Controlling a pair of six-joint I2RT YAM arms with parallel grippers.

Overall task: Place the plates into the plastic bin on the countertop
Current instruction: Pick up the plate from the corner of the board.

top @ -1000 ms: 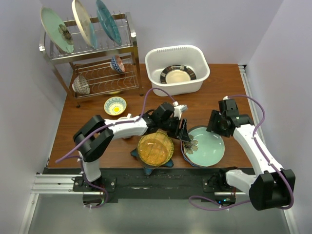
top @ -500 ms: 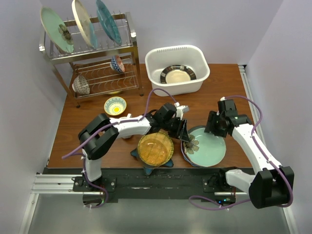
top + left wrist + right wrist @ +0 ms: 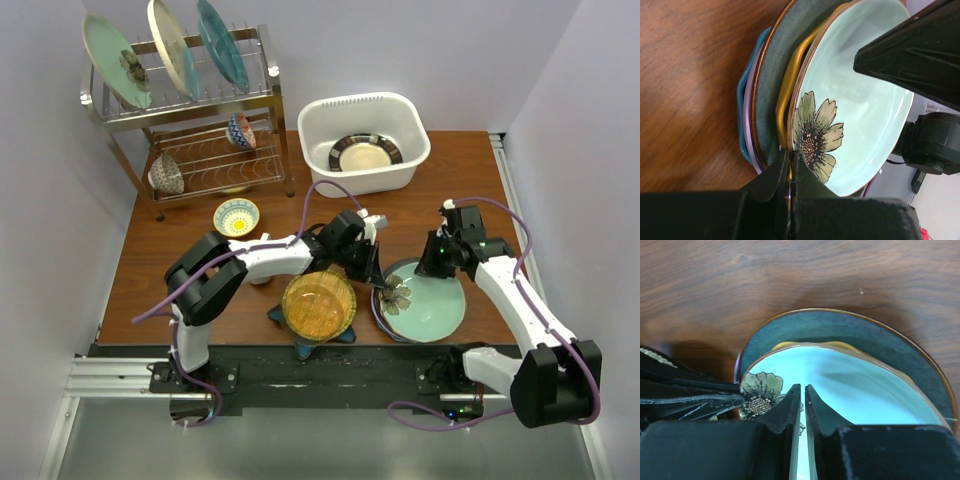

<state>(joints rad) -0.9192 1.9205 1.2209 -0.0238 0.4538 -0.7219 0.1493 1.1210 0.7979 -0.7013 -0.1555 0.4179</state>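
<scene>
A mint plate with a flower (image 3: 432, 308) tops a stack on the countertop (image 3: 170, 262). Under it show an amber plate (image 3: 786, 82), a dark teal plate (image 3: 774, 75) and lavender and blue rims (image 3: 742, 107). My left gripper (image 3: 377, 276) (image 3: 790, 161) is shut on the mint plate's (image 3: 865, 100) left rim, beside the flower. My right gripper (image 3: 430, 266) (image 3: 802, 390) is shut, its fingers just inside the far rim of the mint plate (image 3: 860, 385), nothing visibly between them. The white plastic bin (image 3: 370, 180) holds a black-striped plate (image 3: 365, 153).
An amber plate (image 3: 318, 303) lies on a teal star-shaped plate (image 3: 346, 334) just left of the stack. A small patterned bowl (image 3: 236, 216) sits further left. The steel dish rack (image 3: 258, 100) at the back left holds three upright plates and two bowls.
Both grippers have shut, the left one on the mint plate's rim. The right gripper has moved left, over the plate's far rim. The left arm has edged right.
</scene>
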